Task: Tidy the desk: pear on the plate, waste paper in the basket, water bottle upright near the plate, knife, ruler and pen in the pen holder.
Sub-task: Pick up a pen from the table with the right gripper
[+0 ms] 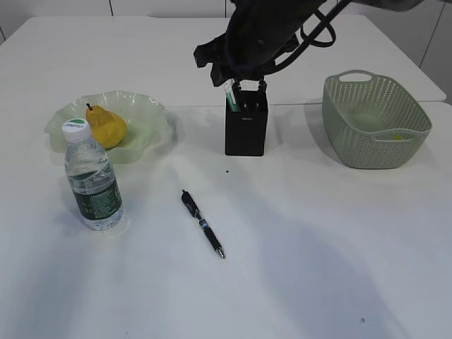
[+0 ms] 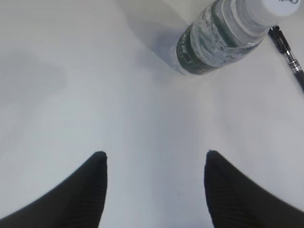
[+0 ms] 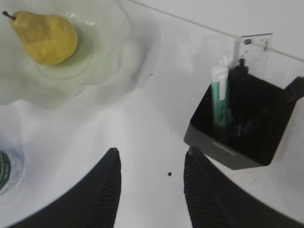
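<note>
Pen holder (image 3: 240,126) beside right fingers (image 3: 202,178)

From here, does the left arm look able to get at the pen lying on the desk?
Probably yes. The pen lies flat on bare desk, apart from the upright water bottle. The left gripper stands open and empty nearby; only the bottle stands close beside the path.

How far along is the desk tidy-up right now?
Mostly done. The pear sits on the plate, the water bottle stands upright beside it, yellow paper lies in the basket, and the ruler stands in the pen holder. Both pincers hold nothing; the right pincer hangs by the holder. Left: the pen, lying on the desk.
</note>
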Controlling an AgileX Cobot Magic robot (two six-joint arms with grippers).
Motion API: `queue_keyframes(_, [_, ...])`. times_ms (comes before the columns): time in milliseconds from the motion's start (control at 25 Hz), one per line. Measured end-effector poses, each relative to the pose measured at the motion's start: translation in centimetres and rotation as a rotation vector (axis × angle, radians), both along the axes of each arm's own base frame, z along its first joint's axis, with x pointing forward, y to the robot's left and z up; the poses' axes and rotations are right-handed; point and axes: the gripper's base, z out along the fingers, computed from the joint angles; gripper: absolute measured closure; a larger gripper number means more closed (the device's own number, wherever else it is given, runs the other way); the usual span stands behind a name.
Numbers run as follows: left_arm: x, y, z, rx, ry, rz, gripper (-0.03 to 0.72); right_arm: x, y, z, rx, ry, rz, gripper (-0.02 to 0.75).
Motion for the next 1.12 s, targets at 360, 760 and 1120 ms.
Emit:
queue_keyframes(360, [0.0,0.0,0.0,0.000,0.000,0.000,0.232,-2.1,1.6,-0.8,-0.063,0.146,0.059,0.410])
queue_keyframes(760, [0.0,0.0,0.0,0.000,0.000,0.000,0.232,-3.7,1.3,-1.5,-0.115,0.327,0.077,0.410])
queue_keyframes(1120, [0.1,0.0,0.0,0.001,-0.007,0.002,0.232,-5.4,3.4,-1.7,-0.148,0.367,0.113,0.410])
